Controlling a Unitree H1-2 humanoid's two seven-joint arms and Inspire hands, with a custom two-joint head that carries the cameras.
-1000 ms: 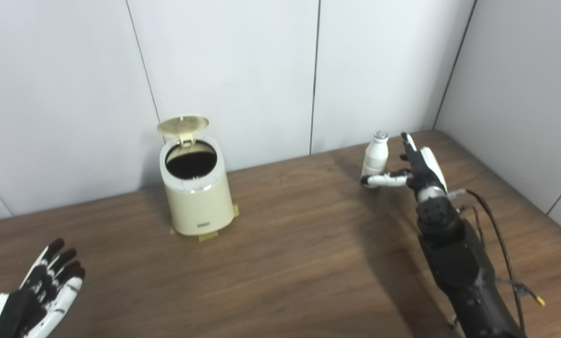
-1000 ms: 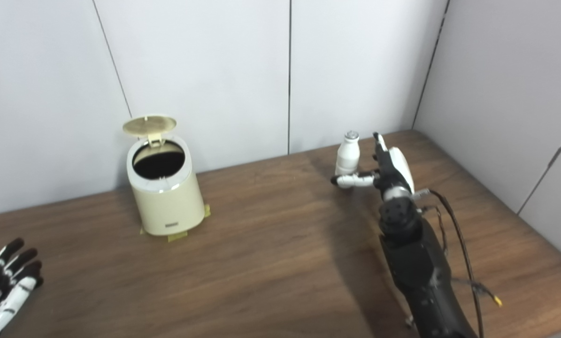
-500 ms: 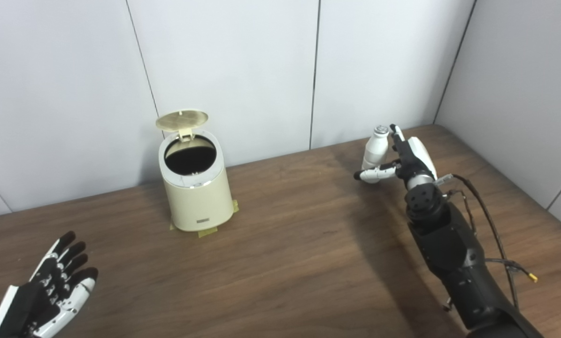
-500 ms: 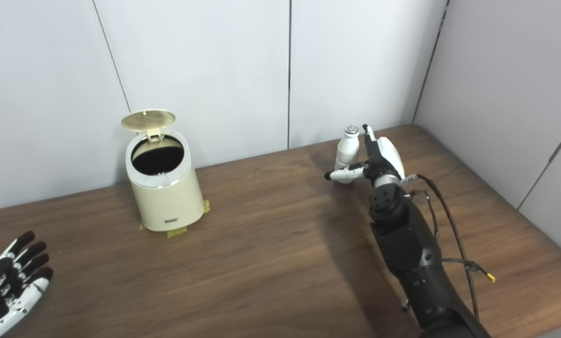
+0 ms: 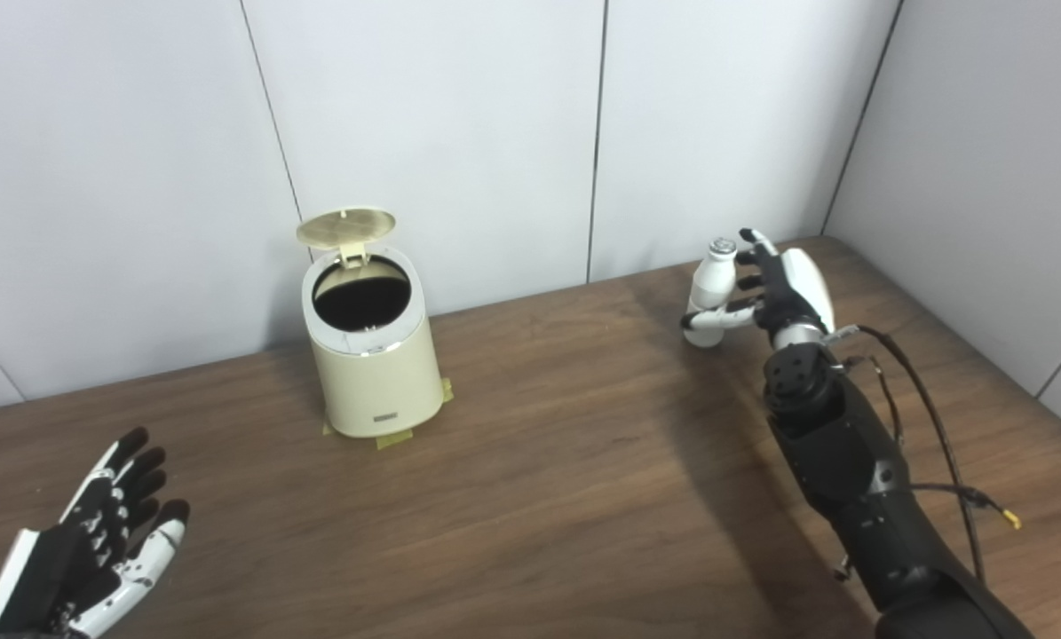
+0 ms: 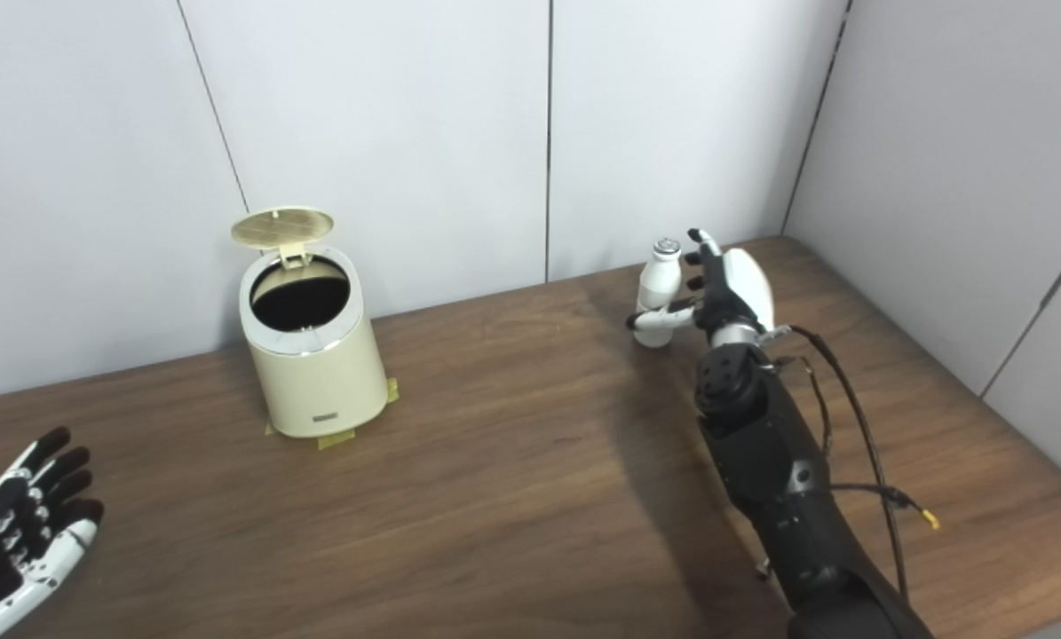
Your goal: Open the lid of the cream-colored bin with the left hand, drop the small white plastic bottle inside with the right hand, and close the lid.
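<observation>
left robot hand (image 5: 95, 550): open, fingers spread, palm inward, low at left
right robot hand (image 5: 774, 288): arm extended, fingers and thumb starting to close round bottle (image 5: 708, 288)

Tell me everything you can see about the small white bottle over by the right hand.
The small white plastic bottle looks smooth and opaque, with a rounded body, a narrower neck and a silvery cap. It stands upright near the far right part of the wooden table. The right hand is starting to close around it, thumb across its lower front and fingers by its neck. Its base rests on the table.
</observation>
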